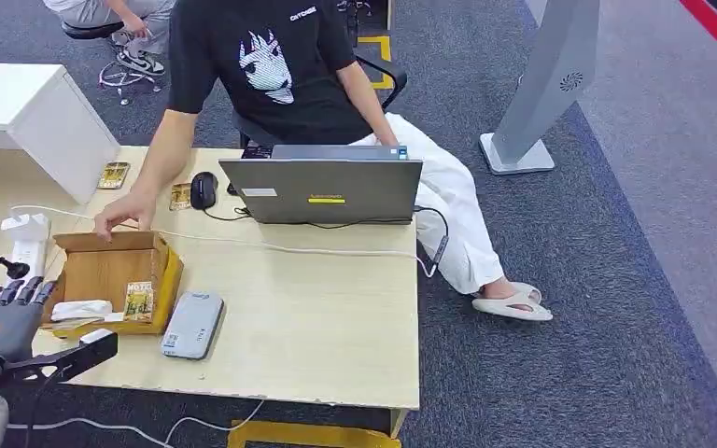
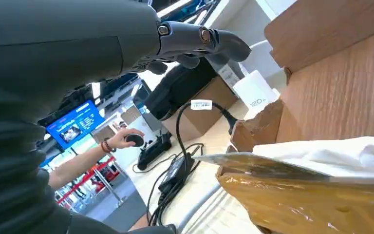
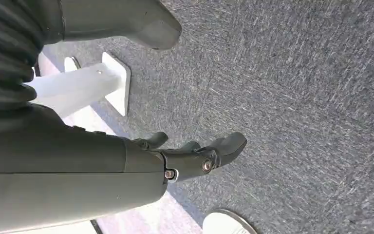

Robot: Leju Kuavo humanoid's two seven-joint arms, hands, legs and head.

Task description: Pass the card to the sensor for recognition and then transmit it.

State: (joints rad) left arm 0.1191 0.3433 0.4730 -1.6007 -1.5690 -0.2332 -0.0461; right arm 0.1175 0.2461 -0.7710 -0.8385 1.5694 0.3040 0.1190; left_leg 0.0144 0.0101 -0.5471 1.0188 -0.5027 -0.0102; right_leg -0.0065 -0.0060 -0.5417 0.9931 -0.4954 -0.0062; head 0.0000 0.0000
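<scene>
Fingers of left hand spread, empty – wooden table, grey carpet.

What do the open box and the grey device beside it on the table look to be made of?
The box looks like brown corrugated cardboard: covered outside in shiny yellow tape, with folded flaps and one ragged torn edge. The grey device looks like moulded plastic, smooth with a slight sheen and rounded corners; metal cannot be ruled out.

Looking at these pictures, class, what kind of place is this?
Probably an office or lab: a person sits on an office chair at a desk with a laptop and mouse, on grey carpet.
</scene>
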